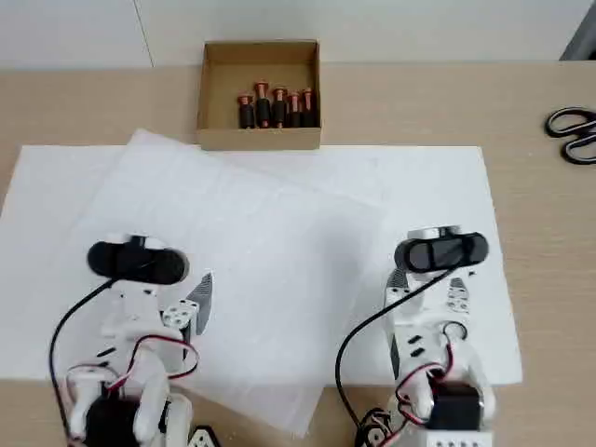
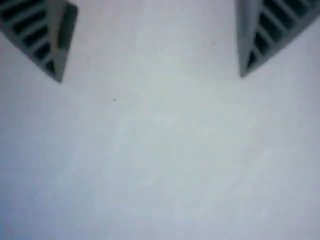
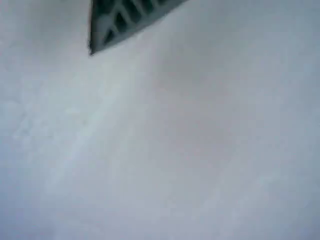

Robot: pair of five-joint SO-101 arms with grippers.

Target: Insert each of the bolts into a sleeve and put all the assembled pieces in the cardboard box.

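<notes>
Five sleeved bolts point(image 1: 277, 107) sit in the far cardboard box point(image 1: 212, 93), scissors point(image 1: 573, 135) far right. Wrist view shows my left pincer point(image 2: 150, 77) spread over paper point(image 2: 160, 165); right pincer point(image 1: 430, 287), cannot tell.

Light wood tabletop point(image 1: 93, 102) w/ two overlapping white paper sheets point(image 1: 279, 242) over most of it, one laid at an angle. White wall point(image 1: 391, 28) along far edge. Black-handled scissors point(image 1: 572, 134) on bare wood, far right. Light even, soft.
</notes>
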